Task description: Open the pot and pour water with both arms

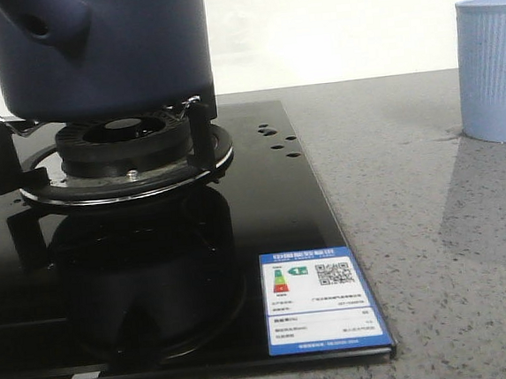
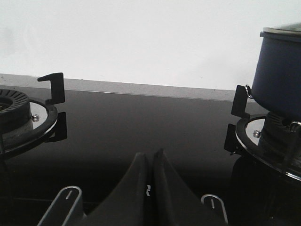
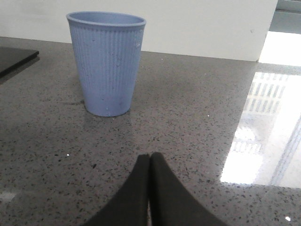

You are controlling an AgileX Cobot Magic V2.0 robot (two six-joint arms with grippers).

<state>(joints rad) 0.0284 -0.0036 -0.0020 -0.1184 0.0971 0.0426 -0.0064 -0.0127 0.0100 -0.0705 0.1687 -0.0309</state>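
The pot (image 1: 99, 52) sits at the far left on the burner (image 1: 126, 152) of the black glass hob (image 1: 198, 274), its stub handle (image 1: 48, 26) pointing forward and left. In the left wrist view its rim shows a pale edge that may be a lid, though I cannot tell for sure. The left gripper (image 2: 151, 162) hovers low over the hob between the two burners, fingers pressed together and empty, well apart from the pot. Further right, on the grey speckled counter (image 1: 436, 253), stands the pale blue ribbed cup (image 1: 493, 69). The right gripper (image 3: 149, 162) sits low near the cup, fingers together, holding nothing. No water is visible. The task looks barely begun: next, both grippers must spread, one taking the handle, the other reaching the top
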